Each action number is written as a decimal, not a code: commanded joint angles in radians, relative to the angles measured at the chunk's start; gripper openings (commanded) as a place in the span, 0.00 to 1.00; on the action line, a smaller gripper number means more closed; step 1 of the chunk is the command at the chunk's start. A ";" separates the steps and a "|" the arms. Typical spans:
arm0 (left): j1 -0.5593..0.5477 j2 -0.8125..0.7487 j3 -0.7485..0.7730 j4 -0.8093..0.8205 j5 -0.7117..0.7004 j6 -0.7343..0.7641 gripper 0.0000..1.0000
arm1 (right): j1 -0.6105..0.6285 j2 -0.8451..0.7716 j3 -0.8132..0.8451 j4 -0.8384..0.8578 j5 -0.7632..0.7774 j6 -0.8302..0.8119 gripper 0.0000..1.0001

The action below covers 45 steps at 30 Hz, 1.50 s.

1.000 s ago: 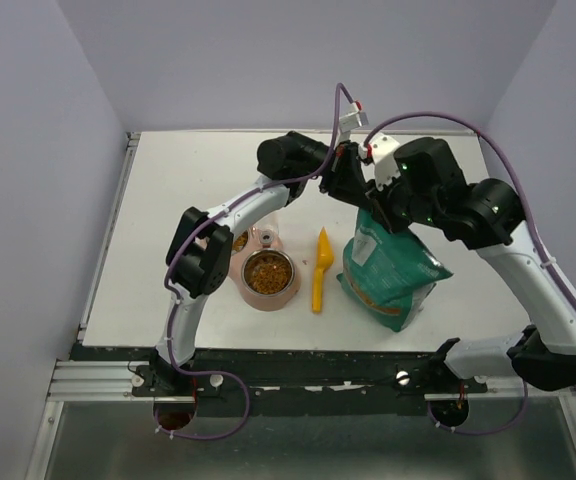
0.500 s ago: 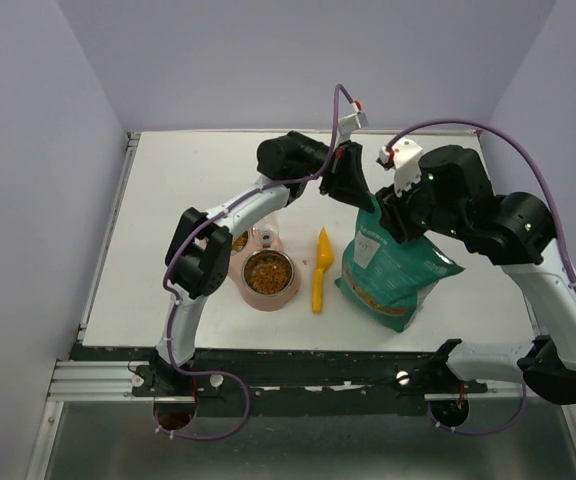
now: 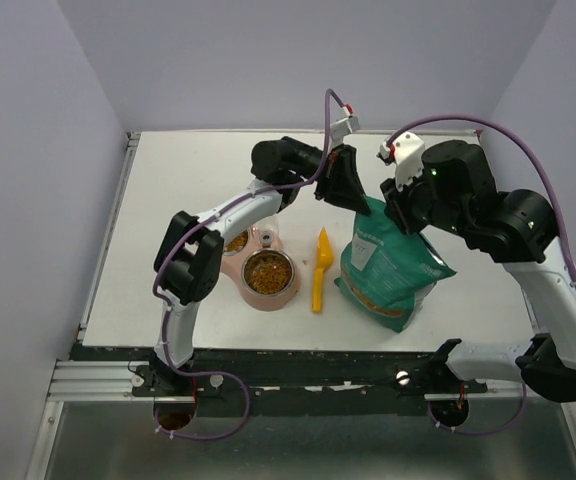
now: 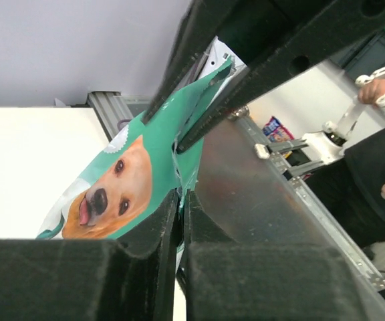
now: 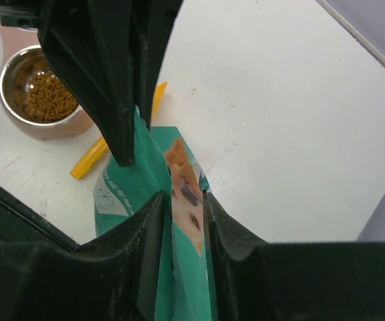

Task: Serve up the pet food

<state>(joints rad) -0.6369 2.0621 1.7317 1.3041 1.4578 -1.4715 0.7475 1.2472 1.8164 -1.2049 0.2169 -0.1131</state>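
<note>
Jaws of the left gripper (image 4: 181,200) pressed nearly together on the top edge of the teal bag (image 3: 388,275); right gripper (image 5: 182,200) partly open around the same edge just beside it; bag upright, right of centre, well apart from the right and far edges of the table (image 3: 188,180); yellow scoop (image 3: 320,268) lying just left of the bag, between it and the steel bowl (image 3: 290,268) holding the pet food (image 3: 266,272); left arm passing above the pink stand (image 3: 240,272); walls rising at the left, far and right edges.
</note>
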 commanded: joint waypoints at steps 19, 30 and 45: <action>-0.001 -0.217 -0.103 -0.502 -0.134 0.623 0.00 | -0.002 -0.044 -0.061 -0.081 0.010 0.003 0.00; 0.013 -0.214 -0.070 -0.549 -0.111 0.655 0.00 | -0.004 -0.147 -0.127 -0.162 0.101 0.052 0.16; 0.046 -0.209 -0.050 -0.583 -0.129 0.675 0.00 | -0.004 -0.201 -0.160 -0.194 0.160 0.084 0.31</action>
<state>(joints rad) -0.6296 1.8965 1.6287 0.7097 1.3651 -0.8242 0.7490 1.0714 1.6779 -1.2961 0.3019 -0.0250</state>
